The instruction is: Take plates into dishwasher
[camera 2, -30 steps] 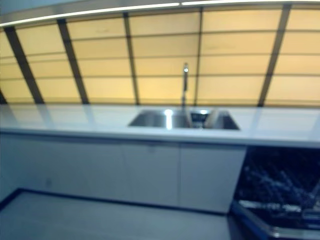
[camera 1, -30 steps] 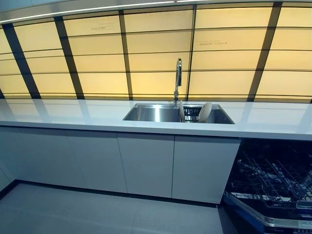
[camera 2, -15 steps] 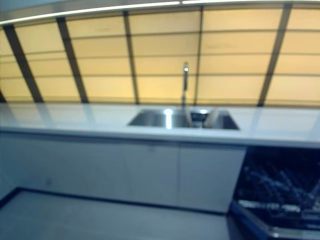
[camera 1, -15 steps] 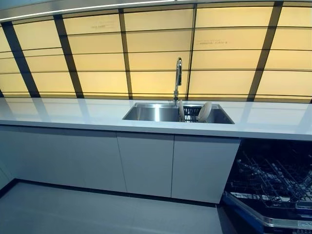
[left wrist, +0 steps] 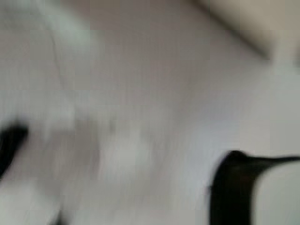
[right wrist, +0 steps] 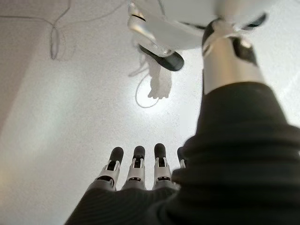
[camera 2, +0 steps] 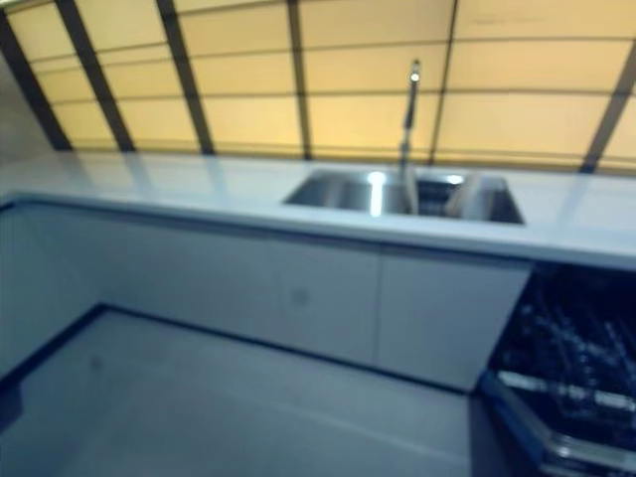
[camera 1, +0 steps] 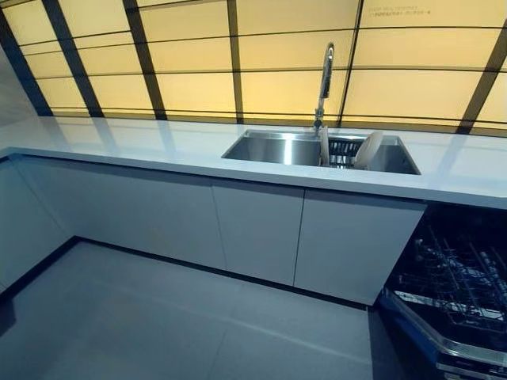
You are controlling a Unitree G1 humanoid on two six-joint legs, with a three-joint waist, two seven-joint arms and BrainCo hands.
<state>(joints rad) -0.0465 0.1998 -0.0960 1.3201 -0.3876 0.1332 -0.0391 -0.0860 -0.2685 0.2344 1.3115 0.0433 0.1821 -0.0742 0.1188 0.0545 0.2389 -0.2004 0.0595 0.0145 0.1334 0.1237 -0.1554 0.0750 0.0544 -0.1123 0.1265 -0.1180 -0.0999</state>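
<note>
White countertop (camera 1: 158, 146), steel-grey sink (camera 1: 273, 149), glowing amber wall panels (camera 1: 198, 55) crossed by dark bars, pale plates (camera 1: 368, 150), grey floor (camera 1: 158, 317)

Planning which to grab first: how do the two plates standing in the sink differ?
The left white plate stands nearly upright and shows edge-on as a thin sliver beside the chrome tap. The right white plate leans over and shows its broad round face. Both stand in the dark rack at the right end of the steel sink.
</note>
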